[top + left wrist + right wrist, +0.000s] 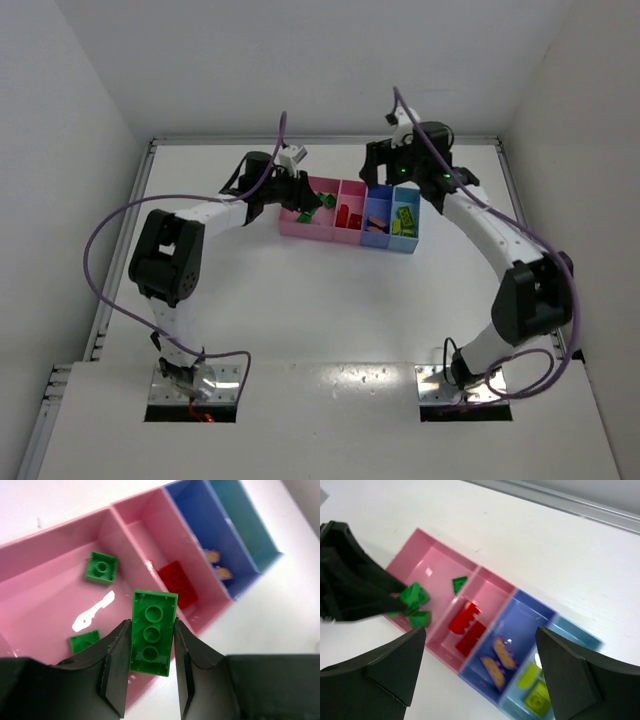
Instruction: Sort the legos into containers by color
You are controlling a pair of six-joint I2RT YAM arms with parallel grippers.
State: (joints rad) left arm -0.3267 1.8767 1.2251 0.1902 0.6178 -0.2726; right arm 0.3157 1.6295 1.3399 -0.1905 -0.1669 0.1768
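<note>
Left gripper (151, 647) clamps a green lego (154, 611), long axis along the fingers, above the near wall of the wide pink bin (45, 597); the bin floor lies just ahead. Right gripper (482, 652) stands wide, apparently empty

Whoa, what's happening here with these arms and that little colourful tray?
Toy bricks are being sorted by colour into a four-bin tray. The left gripper is shut on a green brick over the wide pink bin, where other green bricks already lie. Red bricks sit in the narrower pink bin, and yellow-green ones in the light blue bin. The right gripper hangs open above the tray, holding nothing.
</note>
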